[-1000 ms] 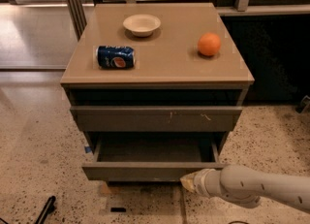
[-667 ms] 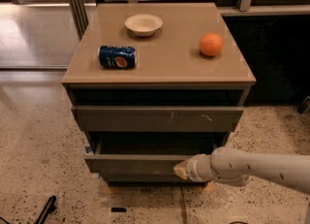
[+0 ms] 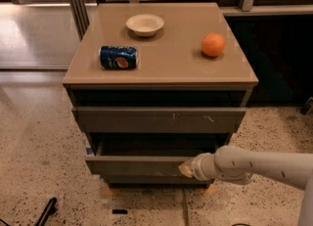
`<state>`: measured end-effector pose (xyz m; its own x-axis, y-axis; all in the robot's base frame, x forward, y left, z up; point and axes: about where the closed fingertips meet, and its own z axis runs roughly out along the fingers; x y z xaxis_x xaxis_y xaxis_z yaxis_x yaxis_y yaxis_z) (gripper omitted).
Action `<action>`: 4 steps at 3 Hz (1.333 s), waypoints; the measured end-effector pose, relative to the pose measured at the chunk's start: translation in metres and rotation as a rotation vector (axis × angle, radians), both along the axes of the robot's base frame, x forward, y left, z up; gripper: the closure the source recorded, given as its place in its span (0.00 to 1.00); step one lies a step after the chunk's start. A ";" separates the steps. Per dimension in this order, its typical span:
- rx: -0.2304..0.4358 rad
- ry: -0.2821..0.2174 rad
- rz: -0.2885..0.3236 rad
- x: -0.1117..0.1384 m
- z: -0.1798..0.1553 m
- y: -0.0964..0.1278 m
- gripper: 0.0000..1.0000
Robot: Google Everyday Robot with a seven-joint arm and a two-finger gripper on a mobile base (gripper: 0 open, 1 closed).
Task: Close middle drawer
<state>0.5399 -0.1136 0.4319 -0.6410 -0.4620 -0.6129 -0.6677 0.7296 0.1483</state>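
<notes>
Here the claw (image 3: pixel 185 169) sits at the end of a pale arm reaching in from the right, its tip against the right part of the middle drawer (image 3: pixel 132 165) front; it is clenched. That drawer juts out a little beneath the scratched top drawer (image 3: pixel 156 120), showing a dark gap above its front. On the tabletop (image 3: pixel 166 68) are a white bowl (image 3: pixel 145 24), a blue can (image 3: pixel 119 57) on its side and an orange (image 3: pixel 213 44).

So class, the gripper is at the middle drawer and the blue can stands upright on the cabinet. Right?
No: the camera view shows the blue can lying on its side on the cabinet; the gripper is at the middle drawer.
</notes>
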 end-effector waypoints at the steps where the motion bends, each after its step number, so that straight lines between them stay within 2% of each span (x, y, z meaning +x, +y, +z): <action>1: -0.020 0.006 -0.018 0.010 -0.003 -0.011 1.00; 2: -0.053 0.030 -0.050 0.026 -0.014 -0.033 1.00; 3: -0.061 0.028 -0.058 0.029 -0.014 -0.038 1.00; 4: -0.081 -0.034 -0.104 0.052 -0.005 -0.048 1.00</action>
<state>0.5917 -0.1616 0.4268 -0.6676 -0.4430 -0.5984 -0.5912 0.8040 0.0643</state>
